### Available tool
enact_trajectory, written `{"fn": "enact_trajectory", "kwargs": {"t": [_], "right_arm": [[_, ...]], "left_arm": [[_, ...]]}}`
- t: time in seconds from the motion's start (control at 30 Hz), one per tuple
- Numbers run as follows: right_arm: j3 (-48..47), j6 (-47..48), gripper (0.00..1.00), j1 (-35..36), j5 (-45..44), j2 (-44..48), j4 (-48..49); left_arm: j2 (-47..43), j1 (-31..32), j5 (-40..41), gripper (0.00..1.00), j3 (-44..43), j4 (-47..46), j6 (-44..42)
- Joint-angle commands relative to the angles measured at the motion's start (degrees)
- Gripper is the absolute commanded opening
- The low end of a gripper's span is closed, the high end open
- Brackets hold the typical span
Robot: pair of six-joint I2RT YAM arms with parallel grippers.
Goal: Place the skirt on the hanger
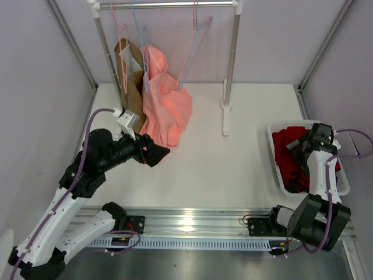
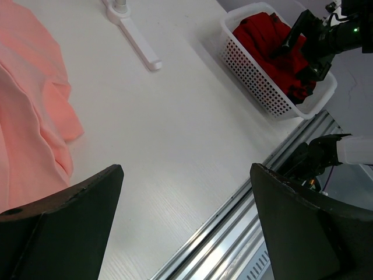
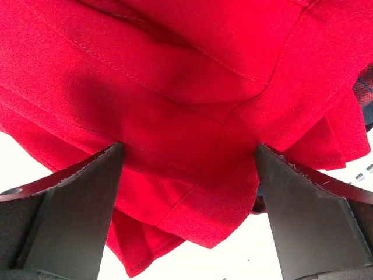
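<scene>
The dark red skirt (image 1: 287, 144) lies bunched in a white basket (image 1: 274, 157) at the right. It fills the right wrist view (image 3: 175, 70) and also shows in the left wrist view (image 2: 256, 32). My right gripper (image 1: 297, 146) hovers over the basket, open, with a fold of the skirt between its jaws (image 3: 189, 149). A thin pale hanger with a pinkish hook (image 1: 195, 17) hangs empty on the rail at the back right. My left gripper (image 1: 163, 153) is open and empty above the table (image 2: 186, 172), beside the salmon-pink garment.
A salmon-pink garment (image 1: 166, 108) and a brown garment (image 1: 133, 87) hang at the rail's left. The rack's post and foot (image 1: 226, 116) stand mid-table. Dark plaid cloth (image 1: 300, 182) lies in the basket's near end. Grey walls enclose both sides.
</scene>
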State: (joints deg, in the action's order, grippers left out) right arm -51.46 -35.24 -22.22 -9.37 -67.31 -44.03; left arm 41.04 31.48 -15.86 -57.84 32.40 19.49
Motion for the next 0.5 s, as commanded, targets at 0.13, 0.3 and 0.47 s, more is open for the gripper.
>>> {"fn": "enact_trajectory", "kwargs": {"t": [0.13,0.3,0.47], "right_arm": [[0.7,0.5,0.83,0.3,0.4,1.3,5.4],[-0.4,2.4,0.34,0.3,0.8,2.0,5.7],[-7.0,3.4,0.0,0.4,0.9,3.0,1.9]], "left_arm": [[0.5,0.2,-0.8,0.96,0.4,-1.6,-0.1],[0.3,0.2,-0.3,0.94,-0.1,-1.5,1.5],[-0.1,0.2,1.0,0.93,-0.1,-1.5,2.3]]}}
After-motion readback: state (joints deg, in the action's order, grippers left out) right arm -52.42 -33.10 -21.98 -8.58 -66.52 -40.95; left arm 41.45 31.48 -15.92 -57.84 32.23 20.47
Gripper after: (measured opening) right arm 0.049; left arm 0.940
